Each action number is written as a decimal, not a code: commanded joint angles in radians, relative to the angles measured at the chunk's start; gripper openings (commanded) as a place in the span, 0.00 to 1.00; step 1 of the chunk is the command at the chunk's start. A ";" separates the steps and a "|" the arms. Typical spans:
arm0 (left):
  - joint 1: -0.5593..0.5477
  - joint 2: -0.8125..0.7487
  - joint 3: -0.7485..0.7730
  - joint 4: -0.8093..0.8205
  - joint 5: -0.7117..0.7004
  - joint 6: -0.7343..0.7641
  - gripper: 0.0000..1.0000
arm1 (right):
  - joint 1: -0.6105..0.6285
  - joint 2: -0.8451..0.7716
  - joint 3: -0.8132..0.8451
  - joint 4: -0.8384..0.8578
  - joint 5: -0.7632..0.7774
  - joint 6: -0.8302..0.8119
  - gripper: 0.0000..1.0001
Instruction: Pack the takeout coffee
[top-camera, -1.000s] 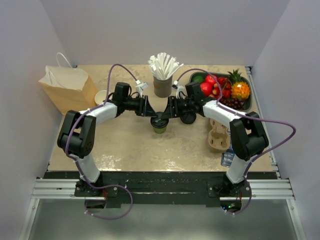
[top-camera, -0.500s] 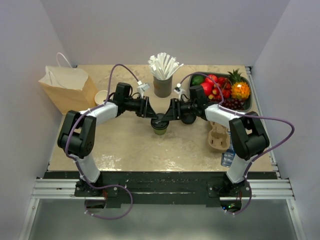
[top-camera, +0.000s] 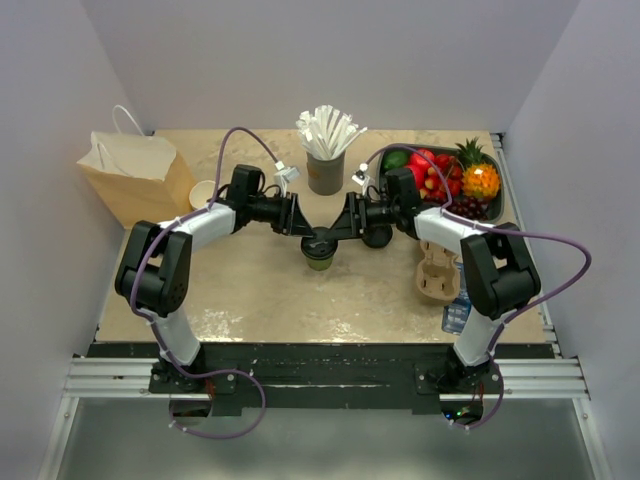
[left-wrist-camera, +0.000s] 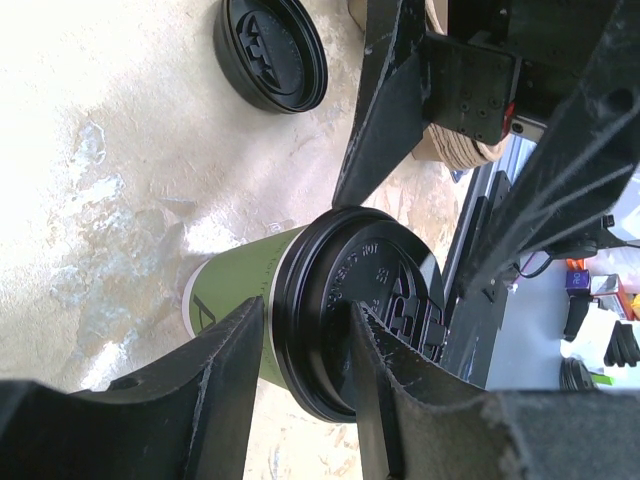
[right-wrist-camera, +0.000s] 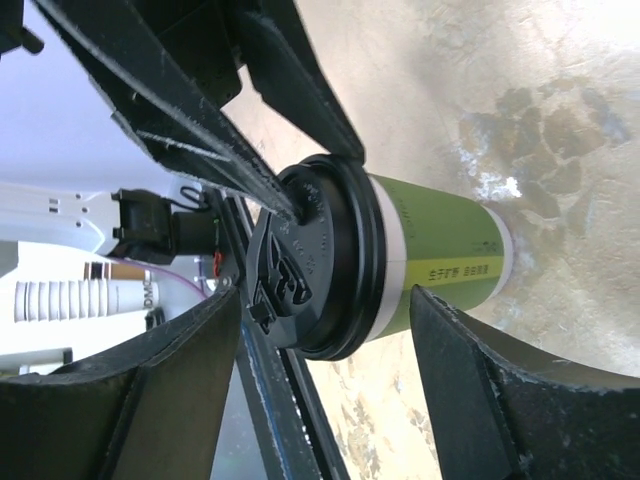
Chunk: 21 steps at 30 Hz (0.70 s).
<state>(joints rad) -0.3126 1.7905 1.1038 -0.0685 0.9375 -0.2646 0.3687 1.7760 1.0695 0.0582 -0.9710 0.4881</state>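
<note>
Green paper cup (top-camera: 319, 251), probably light and crushable, stands on the counter (top-camera: 250, 290) at six o'clock from the straws (top-camera: 328, 128), pinched just under its stiffer lid rim by the left end effector (left-wrist-camera: 300, 345), right end effector (right-wrist-camera: 330, 300) spread.

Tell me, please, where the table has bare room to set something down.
Free: the wide table strip between the coffee cup and the near edge. Crowded: the back row of paper bag, straw cup and fruit tray, and the cup carrier at right.

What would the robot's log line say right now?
left gripper: shut on takeout coffee | right gripper: open around it | takeout coffee: upright on table, lid on
</note>
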 joint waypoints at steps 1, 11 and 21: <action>0.003 0.012 0.004 -0.057 -0.086 0.070 0.43 | -0.019 -0.018 0.021 0.002 0.037 0.015 0.70; 0.003 0.015 0.007 -0.060 -0.085 0.071 0.43 | -0.024 -0.018 0.026 -0.055 0.071 -0.029 0.61; 0.003 0.017 0.013 -0.062 -0.083 0.065 0.43 | -0.063 -0.024 0.017 -0.031 0.023 0.001 0.57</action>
<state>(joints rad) -0.3130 1.7905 1.1091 -0.0761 0.9371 -0.2501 0.3260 1.7760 1.0695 0.0090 -0.9134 0.4793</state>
